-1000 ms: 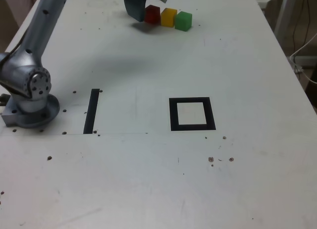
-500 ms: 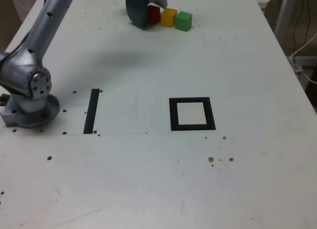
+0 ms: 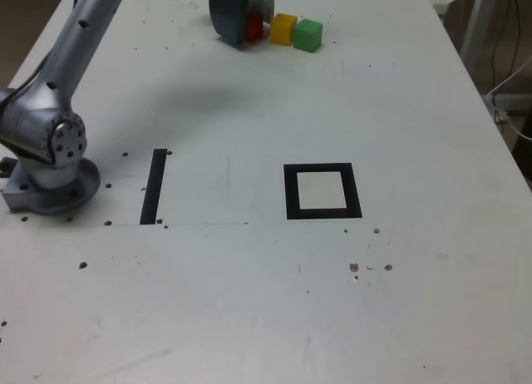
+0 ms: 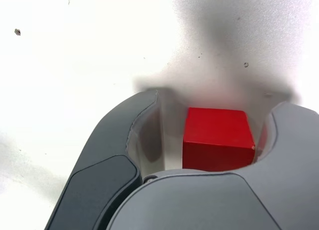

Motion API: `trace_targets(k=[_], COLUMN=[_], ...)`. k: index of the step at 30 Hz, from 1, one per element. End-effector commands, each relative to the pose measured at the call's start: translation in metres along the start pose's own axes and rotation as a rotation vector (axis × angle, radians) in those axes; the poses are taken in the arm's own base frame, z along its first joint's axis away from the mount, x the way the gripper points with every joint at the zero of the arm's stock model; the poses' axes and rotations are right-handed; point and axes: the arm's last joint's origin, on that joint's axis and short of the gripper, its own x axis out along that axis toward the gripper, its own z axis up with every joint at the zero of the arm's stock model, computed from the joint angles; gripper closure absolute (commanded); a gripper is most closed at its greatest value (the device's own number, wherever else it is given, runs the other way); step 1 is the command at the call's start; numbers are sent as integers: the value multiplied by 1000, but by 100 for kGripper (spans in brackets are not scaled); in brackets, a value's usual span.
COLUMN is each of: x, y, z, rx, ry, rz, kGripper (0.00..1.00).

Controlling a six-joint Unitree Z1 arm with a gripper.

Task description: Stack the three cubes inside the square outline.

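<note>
The end effector (image 3: 246, 22) is down at the far edge of the desk (image 3: 399, 110), at about 12 o'clock in the exterior view. The red cube (image 4: 215, 139) sits between its two jaws. In the wrist view one jaw looks right against the cube, but there is a gap on the other side, so it is partly open and I cannot tell if it has a real hold. The yellow cube (image 3: 283, 28) is just beside the red one, and the green cube (image 3: 308, 35) is next in the row. The square outline (image 3: 322, 191) lies well apart, toward 5 o'clock from the cubes. It has nothing in it, so I think this is the first pick.
</note>
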Motion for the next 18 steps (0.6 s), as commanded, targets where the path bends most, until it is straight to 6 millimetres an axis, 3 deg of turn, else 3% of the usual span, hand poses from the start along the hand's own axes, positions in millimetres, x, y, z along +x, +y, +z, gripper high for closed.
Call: trace_targets(k=[1,12,18], x=[-2,-5,-17], y=[0,-1,-5], z=[-4,-7,-13], rx=[4,12,38], ry=[24,29,13], rz=[-6,-10,-5], kGripper=[71,71,71])
